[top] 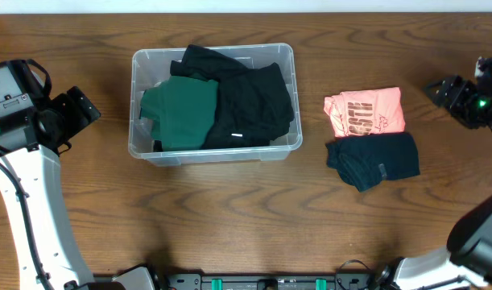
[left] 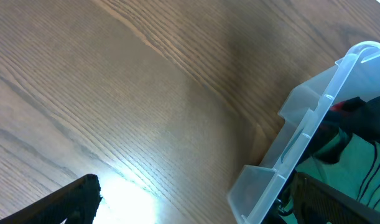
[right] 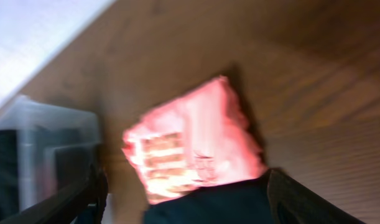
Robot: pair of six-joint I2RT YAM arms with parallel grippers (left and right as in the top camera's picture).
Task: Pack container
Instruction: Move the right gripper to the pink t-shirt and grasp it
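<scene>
We see the clear container [top: 213, 155] standing on the wooden worktop [top: 229, 225], upper centre-left of the overhead frame, with a green garment [top: 181, 113] inside beside a black garment [top: 254, 105]. To its right and apart from it, a pink shirt [top: 365, 111] lies touching a dark teal garment [top: 374, 159] just below. The left gripper [top: 83, 113], at the left edge, and the right gripper [top: 440, 91], at the upper right, hover spread and empty, fingers wide apart in our wrist views.
</scene>
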